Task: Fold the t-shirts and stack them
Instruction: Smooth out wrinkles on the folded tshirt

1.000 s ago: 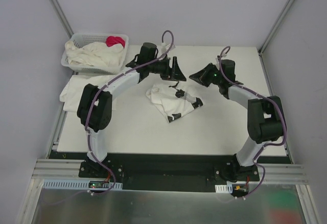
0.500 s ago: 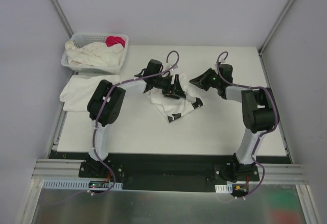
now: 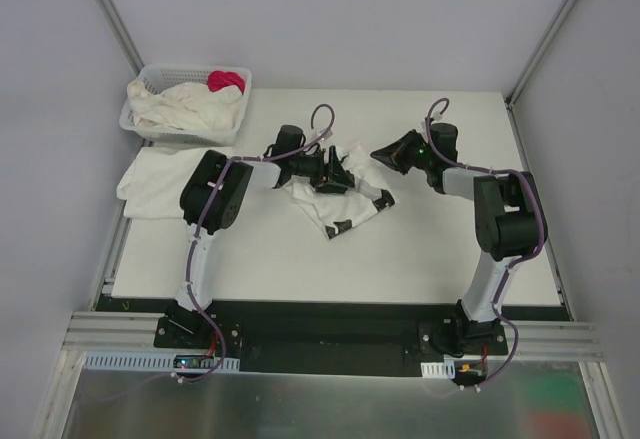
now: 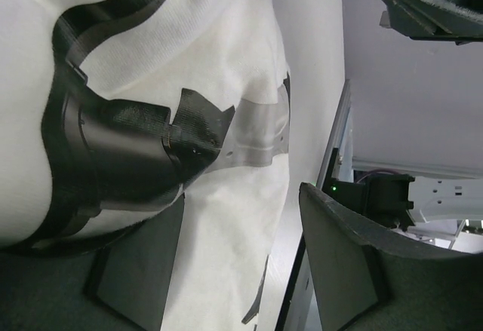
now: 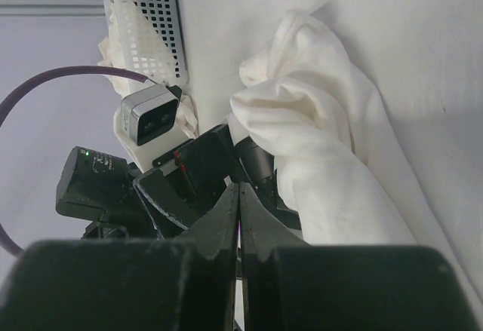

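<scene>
A crumpled white t-shirt (image 3: 335, 209) with black printed marks lies mid-table. My left gripper (image 3: 345, 171) is low over its far part, jaws open, and a fold of the cloth (image 4: 226, 82) runs up between the fingers (image 4: 339, 255) in the left wrist view. My right gripper (image 3: 380, 152) hovers just right of the left one, shut with nothing in it; its closed tips (image 5: 239, 188) point toward the left gripper and the bunched t-shirt (image 5: 317, 142). Another white t-shirt (image 3: 150, 179) lies flat at the table's left edge. More white t-shirts (image 3: 185, 107) fill the basket.
The white lattice basket (image 3: 240, 77) stands at the back left, with a pink-red cloth (image 3: 225, 81) on top of its load. The two grippers are very close together. The cell's grey walls and frame posts border the table.
My left gripper has come forward and down from behind the t-shirt onto its far part, with its arm folding in. The right gripper shifted slightly and stayed shut.
</scene>
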`<act>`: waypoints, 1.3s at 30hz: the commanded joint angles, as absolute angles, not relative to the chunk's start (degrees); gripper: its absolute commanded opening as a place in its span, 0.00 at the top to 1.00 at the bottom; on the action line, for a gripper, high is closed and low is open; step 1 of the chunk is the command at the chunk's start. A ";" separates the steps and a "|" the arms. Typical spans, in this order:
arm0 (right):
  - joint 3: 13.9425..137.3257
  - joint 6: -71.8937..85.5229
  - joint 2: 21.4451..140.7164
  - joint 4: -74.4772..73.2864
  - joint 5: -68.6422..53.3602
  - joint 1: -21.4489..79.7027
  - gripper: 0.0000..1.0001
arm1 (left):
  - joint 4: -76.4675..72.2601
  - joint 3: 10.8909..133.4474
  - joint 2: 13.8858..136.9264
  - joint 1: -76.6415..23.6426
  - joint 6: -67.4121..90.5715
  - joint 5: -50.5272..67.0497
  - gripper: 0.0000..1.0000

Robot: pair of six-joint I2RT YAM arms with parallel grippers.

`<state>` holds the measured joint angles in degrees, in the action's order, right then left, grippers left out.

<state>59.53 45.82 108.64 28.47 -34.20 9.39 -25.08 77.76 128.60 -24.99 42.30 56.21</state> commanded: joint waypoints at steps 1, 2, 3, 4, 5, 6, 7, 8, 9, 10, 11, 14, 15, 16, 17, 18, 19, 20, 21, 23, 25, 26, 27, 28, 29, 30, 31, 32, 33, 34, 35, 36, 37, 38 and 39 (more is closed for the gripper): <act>60.73 46.84 106.96 32.52 -36.56 9.14 0.97 | -34.36 75.59 130.43 -23.73 47.11 57.30 0.38; 60.65 46.93 106.61 32.87 -36.74 9.23 0.97 | -34.37 75.67 130.34 -23.73 47.11 57.22 0.38; 60.56 47.19 106.52 33.22 -36.74 9.23 0.97 | -34.45 75.67 130.17 -23.73 47.11 57.22 0.38; 60.38 47.46 106.35 33.40 -36.74 9.32 0.96 | -34.45 75.59 129.82 -23.73 47.11 57.30 0.38; 60.47 47.55 106.35 33.66 -36.91 9.49 0.96 | -34.37 75.59 129.64 -23.73 47.11 57.22 0.38; 60.56 47.55 106.26 33.66 -36.91 9.58 0.96 | -34.45 75.59 129.29 -23.73 47.02 57.39 0.38; 60.64 47.64 106.35 33.75 -36.91 9.84 0.96 | -34.37 75.50 129.20 -23.73 46.85 57.39 0.38; 60.73 47.64 106.35 33.75 -36.91 10.02 0.95 | -34.37 75.24 129.20 -23.56 46.76 57.31 0.38; 60.91 47.55 106.61 33.75 -36.91 10.11 0.93 | -34.37 75.06 129.20 -23.47 46.67 57.22 0.38; 60.91 47.55 106.70 33.75 -37.00 10.37 0.91 | -34.19 74.88 128.94 -23.29 46.58 57.22 0.38; 60.91 47.72 106.87 33.75 -37.26 10.37 0.88 | -34.28 74.45 128.94 -23.12 46.76 57.22 0.38; 60.73 47.46 106.70 33.75 -37.53 10.20 0.75 | -34.80 73.48 127.71 -22.68 46.67 56.95 0.39; 60.56 47.29 106.61 33.75 -37.62 10.11 0.69 | -34.72 73.30 126.75 -22.50 46.76 56.95 0.39; 60.56 47.11 106.26 33.58 -37.70 9.76 0.67 | -34.63 73.21 126.13 -22.41 46.58 57.04 0.39; 60.64 47.02 106.17 33.31 -38.14 9.41 0.65 | -34.11 73.47 125.51 -22.41 46.41 57.13 0.39; 60.73 47.02 106.00 33.22 -38.32 9.06 0.62 | -33.67 73.74 124.29 -22.41 46.32 57.30 0.39; 60.91 46.93 105.82 33.14 -38.49 8.18 0.60 | -32.97 74.09 123.58 -22.33 46.06 57.39 0.38; 61.17 46.93 105.47 32.79 -39.02 7.65 0.58 | -32.61 74.70 122.70 -22.32 45.53 57.57 0.38; 61.43 46.41 105.21 32.26 -39.20 7.30 0.55 | -31.22 75.06 120.96 -22.32 45.18 57.66 0.38; 62.66 45.53 104.16 30.07 -39.73 6.24 0.54 | -28.58 77.33 119.28 -22.32 43.08 58.44 0.38; 63.28 43.78 103.28 28.66 -39.20 5.80 0.53 | -23.92 78.39 116.20 -22.32 41.41 58.10 0.38; 63.37 43.25 102.92 26.83 -39.11 5.63 0.53 | -21.91 79.01 115.06 -22.32 39.05 56.88 0.38; 63.11 43.07 102.05 26.72 -39.11 5.63 0.53 | -18.67 79.01 112.53 -22.24 37.81 55.56 0.38; 62.58 42.89 101.61 26.72 -39.20 5.36 0.53 | -17.07 78.32 111.11 -22.15 36.84 54.15 0.38; 62.06 42.89 101.34 26.63 -39.29 5.36 0.53 | -16.09 77.79 109.70 -21.80 35.35 52.75 0.38; 61.62 42.72 100.29 26.54 -39.29 5.19 0.53 | -15.47 77.17 107.16 -21.62 34.90 50.21 0.37; 61.09 42.37 99.76 26.46 -39.20 5.10 0.53 | -14.42 76.38 106.01 -21.53 34.63 49.49 0.37; 59.43 42.10 98.80 26.28 -38.94 5.01 0.53 | -14.24 76.20 105.13 -21.45 34.19 49.05 0.37; 58.63 42.01 98.01 26.28 -38.59 4.92 0.52 | -14.06 76.11 103.81 -21.45 33.93 49.48 0.36; 57.75 41.75 96.43 26.02 -38.24 4.75 0.52 | -13.54 76.29 103.45 -21.45 33.93 49.83 0.36; 56.35 41.31 95.55 25.93 -38.23 4.83 0.52 | -13.36 76.20 103.19 -21.45 33.93 50.01 0.36; 55.55 41.13 94.93 25.75 -38.15 4.75 0.52 | -13.36 76.03 102.92 -21.62 34.01 50.01 0.36; 54.85 40.96 93.62 25.58 -37.88 4.75 0.52 | -13.36 75.42 102.83 -21.71 34.10 49.84 0.37; 54.15 40.96 93.17 25.49 -37.88 5.01 0.52 | -13.97 74.89 102.75 -21.97 34.28 49.66 0.36; 52.84 40.70 92.73 25.58 -37.71 5.10 0.52 | -14.50 74.19 102.92 -22.67 34.28 49.57 0.36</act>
